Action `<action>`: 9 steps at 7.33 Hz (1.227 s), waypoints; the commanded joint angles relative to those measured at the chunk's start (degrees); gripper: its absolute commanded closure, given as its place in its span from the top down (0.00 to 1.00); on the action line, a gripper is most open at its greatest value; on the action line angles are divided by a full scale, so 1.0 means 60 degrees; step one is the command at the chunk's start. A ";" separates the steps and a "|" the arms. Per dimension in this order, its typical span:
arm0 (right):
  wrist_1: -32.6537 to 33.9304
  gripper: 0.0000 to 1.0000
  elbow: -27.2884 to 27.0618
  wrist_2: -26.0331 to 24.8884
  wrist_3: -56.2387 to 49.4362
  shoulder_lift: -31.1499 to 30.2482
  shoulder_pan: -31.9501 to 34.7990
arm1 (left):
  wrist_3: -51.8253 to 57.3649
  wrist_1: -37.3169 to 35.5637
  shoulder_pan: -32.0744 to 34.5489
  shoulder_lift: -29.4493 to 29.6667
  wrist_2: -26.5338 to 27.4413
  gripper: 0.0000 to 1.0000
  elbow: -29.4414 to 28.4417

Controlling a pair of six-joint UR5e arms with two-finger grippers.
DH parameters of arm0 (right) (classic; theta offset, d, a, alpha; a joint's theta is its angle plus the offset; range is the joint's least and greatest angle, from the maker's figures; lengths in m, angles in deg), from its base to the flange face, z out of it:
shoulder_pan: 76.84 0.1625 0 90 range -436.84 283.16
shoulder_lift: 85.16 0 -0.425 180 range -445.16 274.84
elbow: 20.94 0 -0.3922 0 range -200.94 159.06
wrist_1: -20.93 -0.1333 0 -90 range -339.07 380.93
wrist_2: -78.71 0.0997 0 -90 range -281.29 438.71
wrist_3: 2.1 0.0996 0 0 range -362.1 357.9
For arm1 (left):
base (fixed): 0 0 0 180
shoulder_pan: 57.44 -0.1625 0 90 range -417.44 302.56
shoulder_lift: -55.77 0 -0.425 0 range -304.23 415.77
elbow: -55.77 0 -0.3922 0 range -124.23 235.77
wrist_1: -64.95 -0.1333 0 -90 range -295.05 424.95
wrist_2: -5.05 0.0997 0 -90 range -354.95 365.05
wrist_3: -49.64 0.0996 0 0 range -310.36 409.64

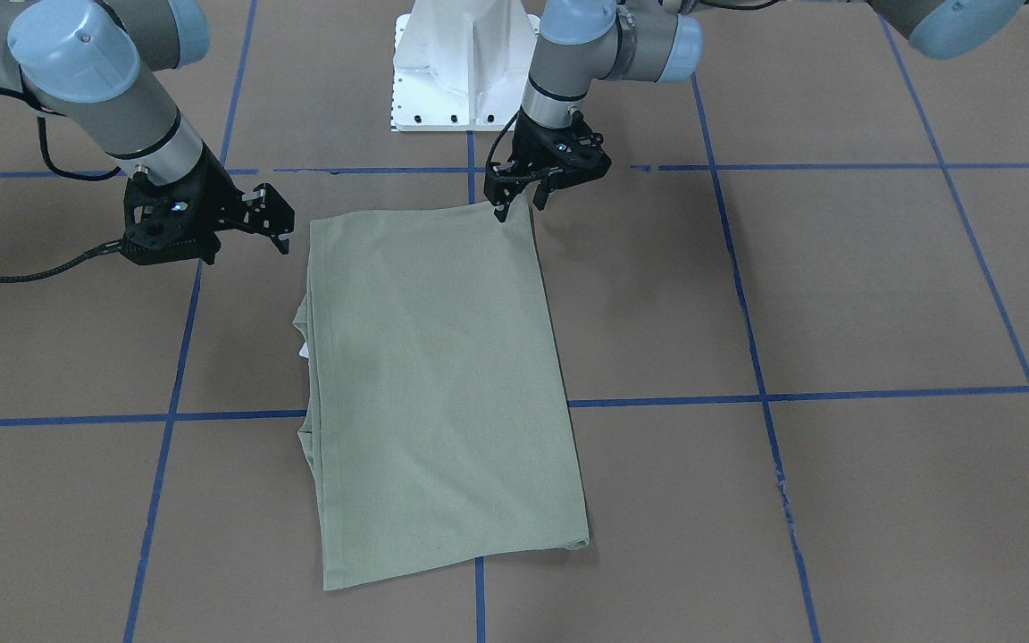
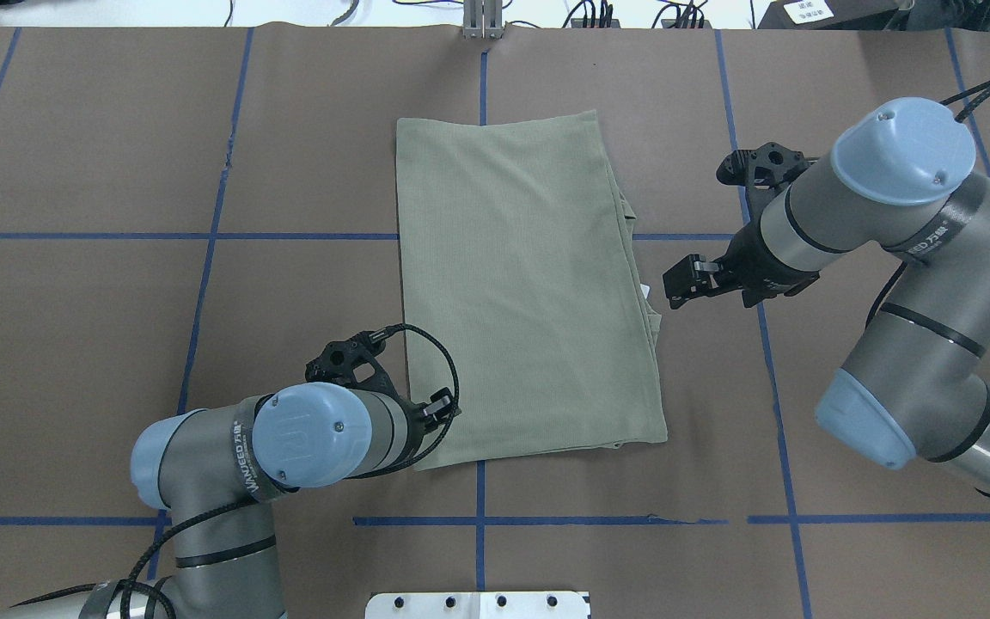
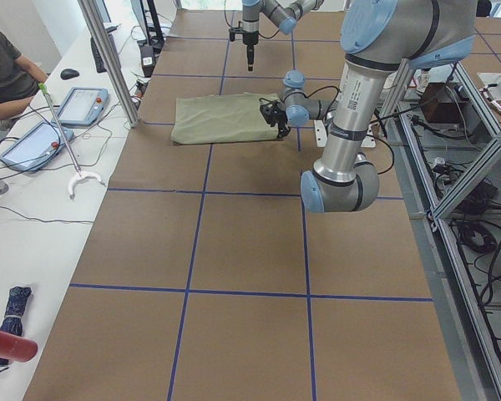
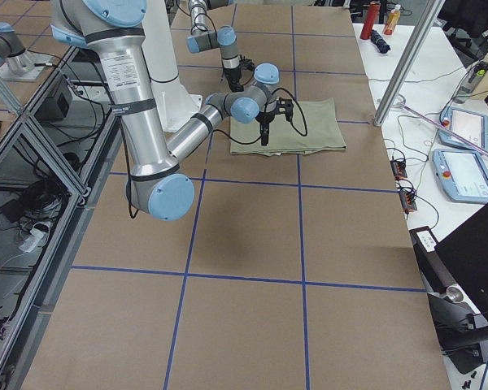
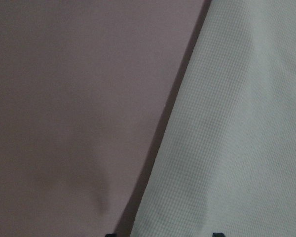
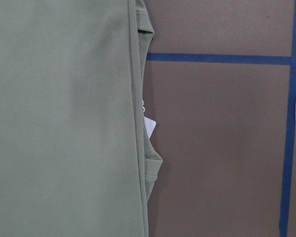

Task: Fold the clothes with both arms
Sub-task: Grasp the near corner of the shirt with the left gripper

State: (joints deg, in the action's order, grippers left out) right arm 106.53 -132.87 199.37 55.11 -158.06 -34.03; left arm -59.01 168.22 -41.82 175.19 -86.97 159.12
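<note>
Looks between folds, with left gripper (image 1: 521, 207) agape over a corner of the shirt (image 1: 434, 375), right gripper (image 1: 280, 219) agape alongside; next probably needs pinching.

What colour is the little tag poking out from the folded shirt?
White. The tag peeks out at the edge of the sage-green shirt, clearest in the right wrist view.

Even bright light, soft shadows, sharp

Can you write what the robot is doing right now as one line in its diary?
shirt: folded into long rectangle, lying flat | left gripper: open, at shirt's robot-side corner | right gripper: open, beside shirt, not touching
</note>
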 commanded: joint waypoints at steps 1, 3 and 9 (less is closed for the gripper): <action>0.0000 1.00 0.0022 0.0003 0.0000 -0.0008 -0.0001 | -0.0012 -0.0058 -0.0025 0.0092 -0.0015 0.70 -0.0173; 0.0000 1.00 0.0037 -0.0012 0.0000 0.0065 -0.0015 | -0.0070 -0.0058 -0.0025 0.0239 -0.0030 0.68 -0.0291; 0.0000 1.00 0.0037 -0.0012 0.0015 0.0066 -0.0001 | -0.0085 -0.0058 -0.0054 0.0356 -0.0045 0.63 -0.0467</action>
State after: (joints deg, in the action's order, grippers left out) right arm 106.53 -132.65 199.32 55.18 -157.67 -34.04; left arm -59.52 167.88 -42.06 177.27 -87.23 156.54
